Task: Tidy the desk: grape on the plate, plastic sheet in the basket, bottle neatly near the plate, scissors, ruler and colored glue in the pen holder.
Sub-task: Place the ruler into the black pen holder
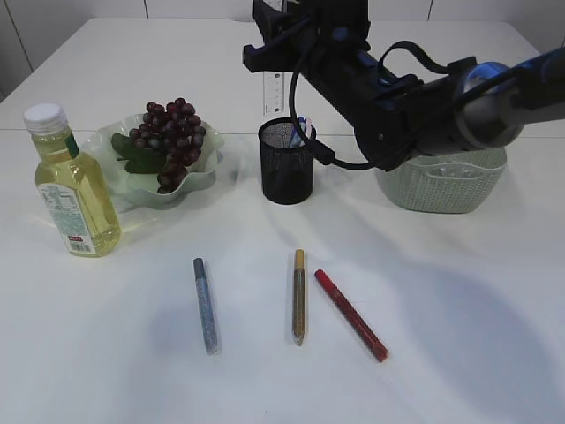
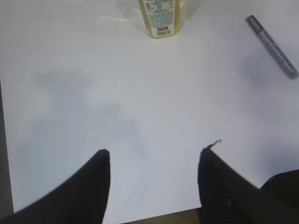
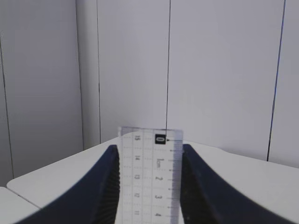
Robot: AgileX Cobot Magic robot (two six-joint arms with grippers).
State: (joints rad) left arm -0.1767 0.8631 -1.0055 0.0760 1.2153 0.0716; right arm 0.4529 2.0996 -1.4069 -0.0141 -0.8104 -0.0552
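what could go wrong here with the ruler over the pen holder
The right claw grips the clear ruler above the mesh pen holder. Lowered off-centre, its end may catch the rim and tip the holder. Scissors handles already inside could block it. The arm also hangs close over the basket.

My right pincer [image 3: 149,161] fills the bottom of the frame, its two dark fingers [image 3: 105,186] pressed against the long edges of a clear ruler [image 3: 150,175] standing upright between them, zero mark at the top. Behind, pale wall panels [image 3: 215,70] and a white tabletop [image 3: 243,182].
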